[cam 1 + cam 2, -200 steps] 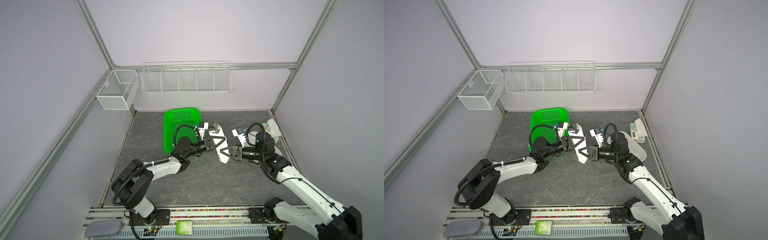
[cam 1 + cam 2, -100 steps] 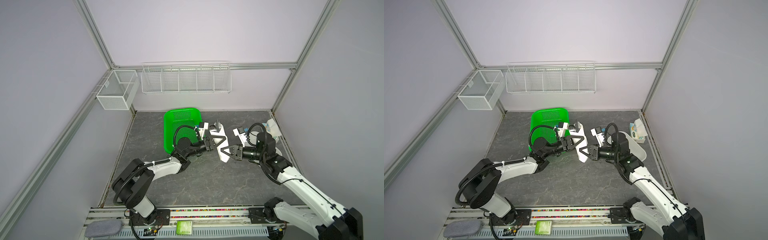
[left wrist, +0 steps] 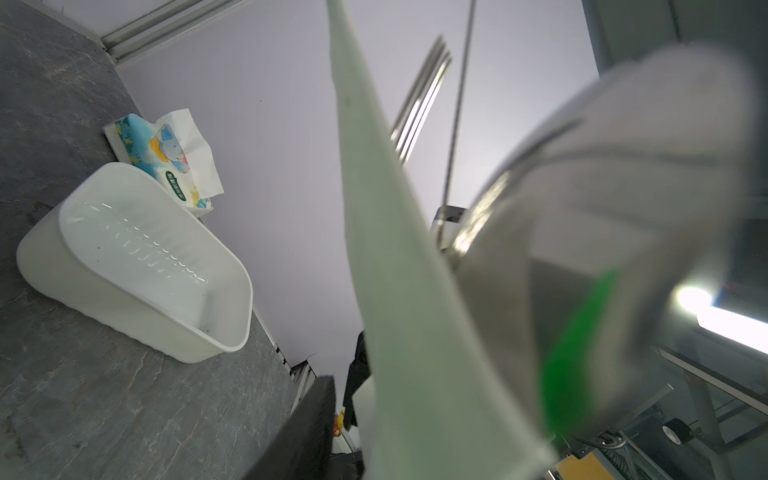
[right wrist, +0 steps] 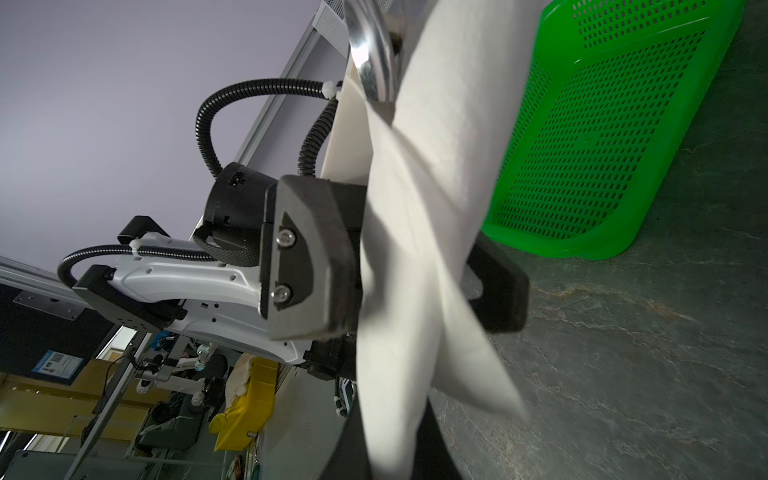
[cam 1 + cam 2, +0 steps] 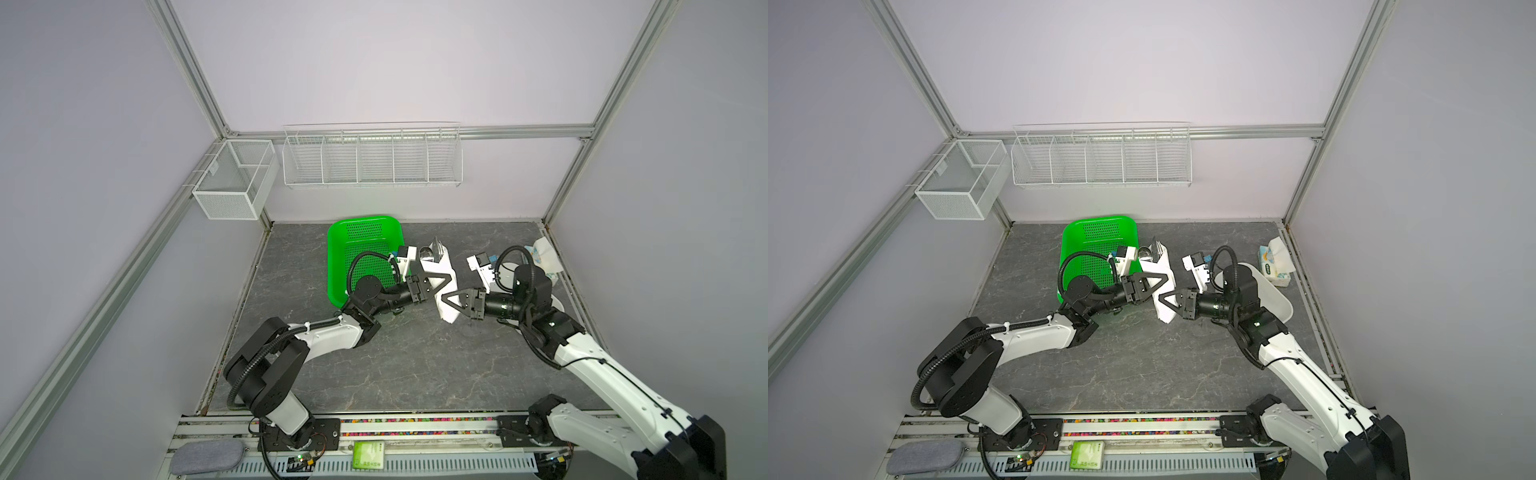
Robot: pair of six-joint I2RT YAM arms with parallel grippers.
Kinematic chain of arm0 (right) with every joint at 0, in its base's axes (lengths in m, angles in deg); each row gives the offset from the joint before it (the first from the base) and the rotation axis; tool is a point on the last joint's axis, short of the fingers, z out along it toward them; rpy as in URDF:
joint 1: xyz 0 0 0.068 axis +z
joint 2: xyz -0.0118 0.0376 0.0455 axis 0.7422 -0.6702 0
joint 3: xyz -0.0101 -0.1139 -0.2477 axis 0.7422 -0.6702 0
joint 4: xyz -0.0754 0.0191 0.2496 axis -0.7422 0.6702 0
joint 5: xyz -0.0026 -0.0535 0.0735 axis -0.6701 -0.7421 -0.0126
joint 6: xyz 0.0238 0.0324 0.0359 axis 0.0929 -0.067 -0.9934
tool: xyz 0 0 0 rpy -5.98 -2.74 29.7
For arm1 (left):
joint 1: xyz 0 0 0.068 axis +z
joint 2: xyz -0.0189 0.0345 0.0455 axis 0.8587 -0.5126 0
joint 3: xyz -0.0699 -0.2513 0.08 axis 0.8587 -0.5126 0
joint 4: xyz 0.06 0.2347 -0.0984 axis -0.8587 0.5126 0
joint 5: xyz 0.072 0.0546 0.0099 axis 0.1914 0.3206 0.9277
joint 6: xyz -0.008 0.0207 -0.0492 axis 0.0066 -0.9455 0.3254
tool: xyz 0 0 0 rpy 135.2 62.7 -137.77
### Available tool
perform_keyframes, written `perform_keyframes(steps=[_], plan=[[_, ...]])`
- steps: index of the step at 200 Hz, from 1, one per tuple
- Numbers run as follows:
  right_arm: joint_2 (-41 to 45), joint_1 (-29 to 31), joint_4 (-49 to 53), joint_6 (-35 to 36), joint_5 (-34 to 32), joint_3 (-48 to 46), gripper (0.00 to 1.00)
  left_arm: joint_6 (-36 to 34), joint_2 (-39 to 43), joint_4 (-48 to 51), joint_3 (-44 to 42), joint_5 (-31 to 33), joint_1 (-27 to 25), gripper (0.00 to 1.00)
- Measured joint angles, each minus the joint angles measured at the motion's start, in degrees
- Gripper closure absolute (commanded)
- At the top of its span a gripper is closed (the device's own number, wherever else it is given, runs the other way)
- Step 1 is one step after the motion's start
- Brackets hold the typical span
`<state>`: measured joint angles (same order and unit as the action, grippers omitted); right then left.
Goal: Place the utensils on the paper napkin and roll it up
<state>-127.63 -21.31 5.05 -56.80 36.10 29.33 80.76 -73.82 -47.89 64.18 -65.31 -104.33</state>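
Dark grey marbled tabletop [image 5: 415, 365], over which my two arms meet at mid-field. Bright green perforated plastic basket [image 5: 361, 232], left of centre toward the back wall. Plain white plastic tub [image 5: 1277, 305], on the right behind my right arm. Between these two is the white paper napkin [image 5: 441, 262], rolled into a loose slanting tube with one free corner flaring near its lower end. It is held above the tabletop, its far end just beside the basket's right rim. My right gripper [image 5: 446, 303] is clamped on the paper napkin near the lower end. My left gripper [image 5: 441, 283] has its jaws apart, one on each side of the tube a little farther up; whether its pads touch the paper I cannot tell. Small blue-and-white printed tissue pack [image 5: 1271, 268], by the right edge beyond the tub. The slim shiny silver metal utensils [image 5: 428, 251] sit inside the roll, with a spoon bowl [image 4: 370, 58] and fork tines [image 3: 424, 91] protruding from its far end.
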Motion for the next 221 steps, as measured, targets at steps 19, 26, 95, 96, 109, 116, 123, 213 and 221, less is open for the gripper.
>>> perform_keyframes(steps=[19, 26, 95, 96, 109, 116, 123, 213, 221], plan=[[0.0, 0.0, -0.1, -0.2, 0.0, -0.1, 0.92, 0.0, 0.0, 0.0, 0.0, 0.0, 0.0, 0.53], [0.0, 0.0, -0.2, -0.3, 0.0, -0.2, 0.92, 0.0, 0.0, 0.0, 0.0, 0.0, 0.0, 0.53], [0.0, 0.0, -2.4, -1.6, 0.2, -0.9, 0.92, 0.0, -0.1, -0.3, 0.0, 0.0, 0.0, 0.52], [0.0, 0.0, -2.4, -1.6, 0.2, -0.9, 0.92, 0.0, -0.1, -0.3, 0.0, 0.0, 0.0, 0.52], [0.0, 0.0, -2.8, -1.9, 0.3, -0.9, 0.92, 0.0, -0.2, -0.5, 0.0, 0.0, 0.0, 0.5], [0.0, 0.0, -3.0, -2.0, 0.3, -0.9, 0.92, 0.0, -0.4, -0.7, 0.0, 0.0, 0.0, 0.5], [0.0, 0.0, -3.1, -2.1, 0.3, -0.9, 0.92, 0.0, -0.5, -0.9, 0.0, 0.0, 0.0, 0.49], [-0.2, 0.0, -6.4, -4.0, 3.1, -1.0, 0.91, 1.4, -2.7, -4.6, 2.9, -0.9, -0.2, 0.44], [-0.2, 0.0, -6.8, -4.2, 3.4, -1.0, 0.91, 1.6, -2.8, -5.0, 3.0, -1.0, -0.2, 0.44]])
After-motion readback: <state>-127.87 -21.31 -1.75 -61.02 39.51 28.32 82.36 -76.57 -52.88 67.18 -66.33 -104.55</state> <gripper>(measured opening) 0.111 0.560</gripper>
